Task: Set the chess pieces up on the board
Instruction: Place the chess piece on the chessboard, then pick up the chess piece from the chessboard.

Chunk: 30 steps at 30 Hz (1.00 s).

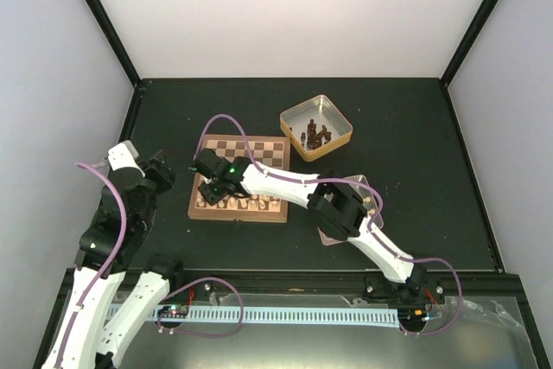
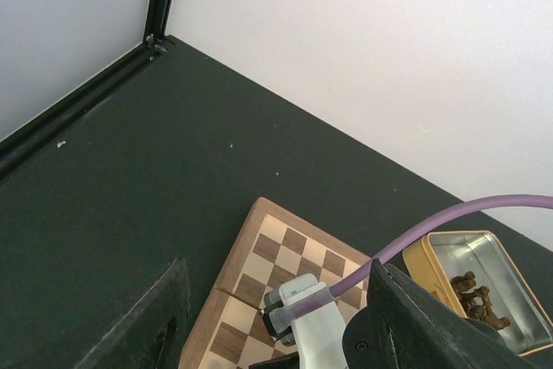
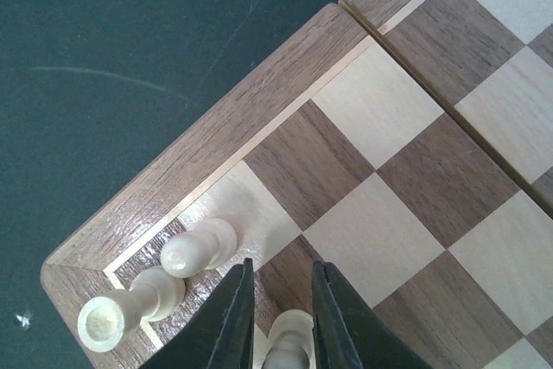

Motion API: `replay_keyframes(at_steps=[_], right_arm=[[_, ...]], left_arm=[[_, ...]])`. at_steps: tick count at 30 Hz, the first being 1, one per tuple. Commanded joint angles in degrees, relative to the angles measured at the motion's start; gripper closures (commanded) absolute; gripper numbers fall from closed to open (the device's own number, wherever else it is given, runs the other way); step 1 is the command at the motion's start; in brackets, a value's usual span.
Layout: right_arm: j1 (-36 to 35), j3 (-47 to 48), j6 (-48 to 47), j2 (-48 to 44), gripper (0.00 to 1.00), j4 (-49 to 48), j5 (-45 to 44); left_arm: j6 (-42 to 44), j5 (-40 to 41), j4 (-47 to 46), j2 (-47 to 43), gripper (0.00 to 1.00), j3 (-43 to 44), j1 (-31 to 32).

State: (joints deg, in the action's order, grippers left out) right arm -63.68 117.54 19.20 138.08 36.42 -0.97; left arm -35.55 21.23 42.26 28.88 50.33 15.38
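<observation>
The board (image 1: 259, 155) lies left of centre; it also shows in the left wrist view (image 2: 294, 244). Pale chess pieces (image 1: 242, 204) stand in a row along its near edge. My right gripper (image 1: 210, 189) is over the board's near left corner. In the right wrist view its fingers (image 3: 233, 317) are slightly open around a pale piece (image 3: 289, 343) standing upright over a dark square (image 3: 289, 270). A pale pawn (image 3: 199, 248) and a pale rook (image 3: 130, 308) stand beside it at the board's corner (image 3: 78, 274). My left gripper (image 1: 160, 172) is open and empty, left of the board.
A square yellow tin (image 1: 298, 110) holding dark brown pieces (image 1: 318, 136) sits behind and right of the board; it also shows in the left wrist view (image 2: 449, 252). A second flat tin (image 1: 363, 183) lies under the right arm. The right arm's purple cable (image 1: 220, 120) arches over the board.
</observation>
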Motion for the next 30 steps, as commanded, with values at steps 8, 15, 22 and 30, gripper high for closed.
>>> replay_keyframes(at_steps=[8, 15, 22, 30], right_arm=[[2.19, 0.20, 2.57, -6.11, 0.70, 0.92, -0.76], [7.33, -12.59, -0.18, -14.00, 0.64, 1.17, -1.00], [9.97, -18.65, -7.56, -15.54, 0.66, 4.00, -0.29], [9.99, -17.96, -10.93, -13.55, 0.67, 6.24, 0.01]], left_arm=[[2.14, -3.27, -0.11, 1.47, 0.40, 0.65, -0.43], [3.29, -8.22, -1.50, 2.88, 0.37, 0.32, -0.43], [2.51, -13.01, -3.76, 3.62, 0.36, -1.76, -0.43], [2.23, -13.97, -4.03, 4.21, 0.37, -1.99, -0.41]])
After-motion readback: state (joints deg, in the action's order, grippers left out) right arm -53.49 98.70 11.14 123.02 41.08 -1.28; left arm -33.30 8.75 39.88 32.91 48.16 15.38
